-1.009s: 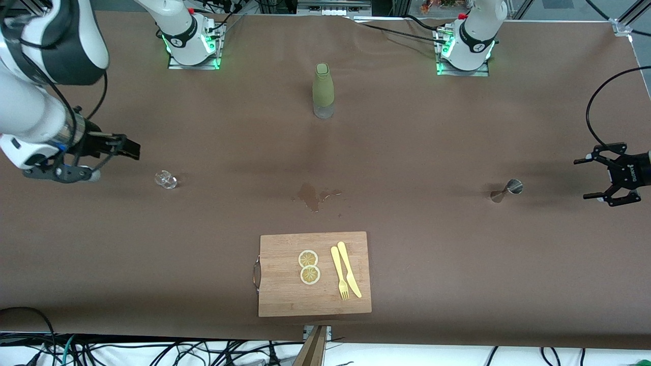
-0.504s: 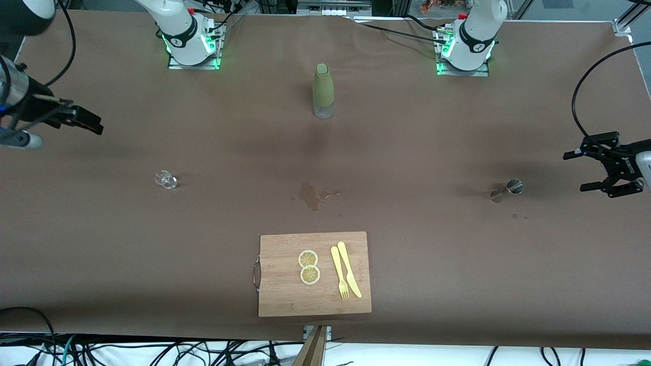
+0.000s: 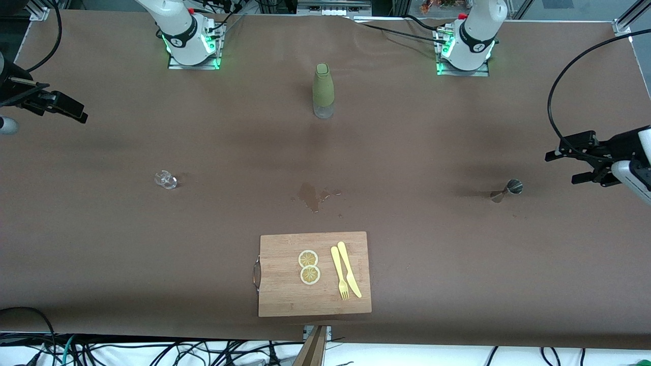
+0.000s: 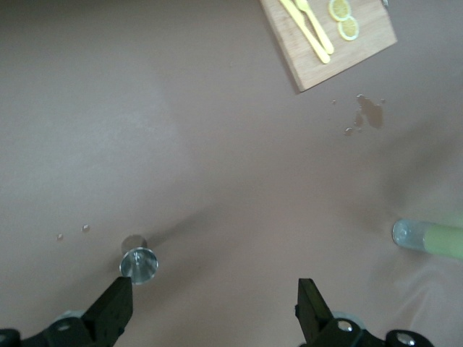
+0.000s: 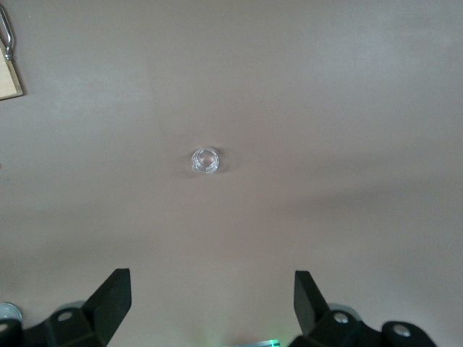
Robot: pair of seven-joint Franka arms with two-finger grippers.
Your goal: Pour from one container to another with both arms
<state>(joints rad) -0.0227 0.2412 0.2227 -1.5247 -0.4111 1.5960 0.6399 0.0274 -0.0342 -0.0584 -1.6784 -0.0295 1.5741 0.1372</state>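
Front view alone showed both arms' bases. Left claw (image 3: 572, 163), fingers apart and empty, hung over the bench (image 3: 432, 244) near the metal jigger (image 3: 508, 190). Right claw (image 3: 68, 108), fingers apart, hung above the small glass (image 5: 205, 160).

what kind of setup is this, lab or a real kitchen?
Most likely a robotics lab bench, not a kitchen: a table under brown covering, arm bases bolted on with green lights, loose cables along its edge, and props like a cutting board.
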